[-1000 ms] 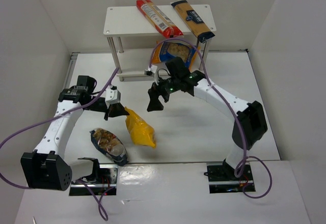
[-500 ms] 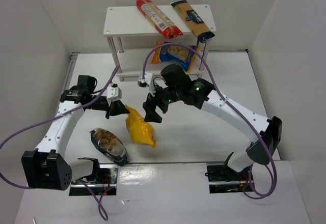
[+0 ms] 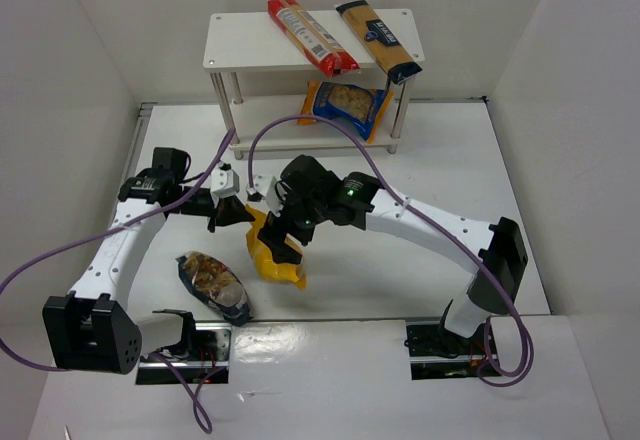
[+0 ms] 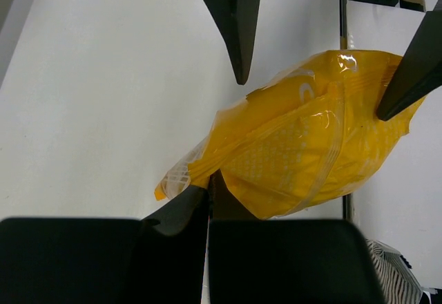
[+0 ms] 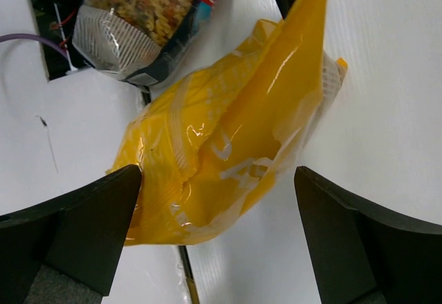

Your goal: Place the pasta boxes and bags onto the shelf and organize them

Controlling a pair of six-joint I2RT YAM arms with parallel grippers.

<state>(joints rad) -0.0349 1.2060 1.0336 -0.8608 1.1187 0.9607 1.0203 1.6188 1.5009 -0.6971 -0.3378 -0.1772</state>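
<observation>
I read the left gripper [image 4: 209,195] as closed. Its fingers pinch the crimped end seam of the yellow bag [image 3: 274,260], and only a thin slit shows between them in the left wrist view. That end of the bag tilts up toward the gripper. The rest of the bag hangs above the table [image 3: 430,190], in front of the shelf [image 3: 250,45] and well apart from it. The right gripper [image 5: 217,173] is spread wide and holds nothing. One finger stands at each side of the bag's body; I cannot tell whether either touches the film. The dark bag [image 3: 213,285] lies flat on the table just beside the yellow bag, on its left, near the left arm's base. On the shelf's top board, the red pack [image 3: 311,34] and the yellow-navy pack [image 3: 378,40] lie side by side at an angle, the latter overhanging the front right corner. The blue-yellow bag [image 3: 347,105] sits on the lower board, at its right end.
</observation>
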